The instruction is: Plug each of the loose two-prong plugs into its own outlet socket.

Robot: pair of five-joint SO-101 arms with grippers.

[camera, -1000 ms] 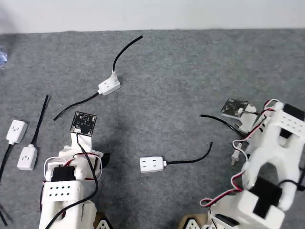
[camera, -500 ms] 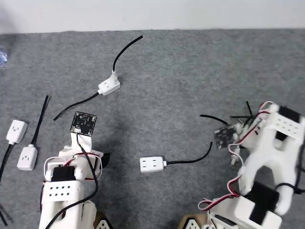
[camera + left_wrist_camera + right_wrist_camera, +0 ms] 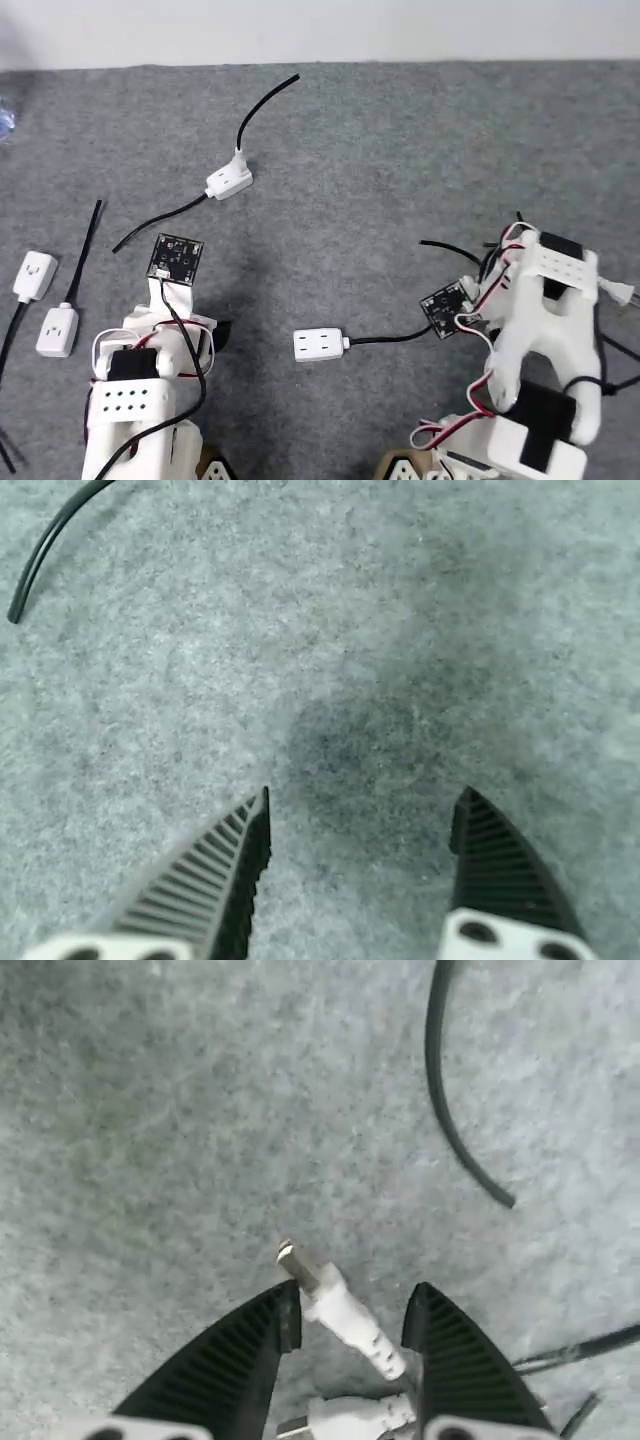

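A slim white plug (image 3: 345, 1318) shows one metal-tipped prong.

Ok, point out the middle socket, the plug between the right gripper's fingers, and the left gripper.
middle socket (image 3: 320, 344): high view, centre of its white body.
plug (image 3: 345, 1318): right wrist view, middle of its white body.
left gripper (image 3: 366, 792): left wrist view, midway between its fingertips.

place: robot test lab | signs: grey felt counter (image 3: 400, 140), left arm (image 3: 130, 405) and right arm (image 3: 545, 320) with bare wires | behind: white wall (image 3: 320, 30)
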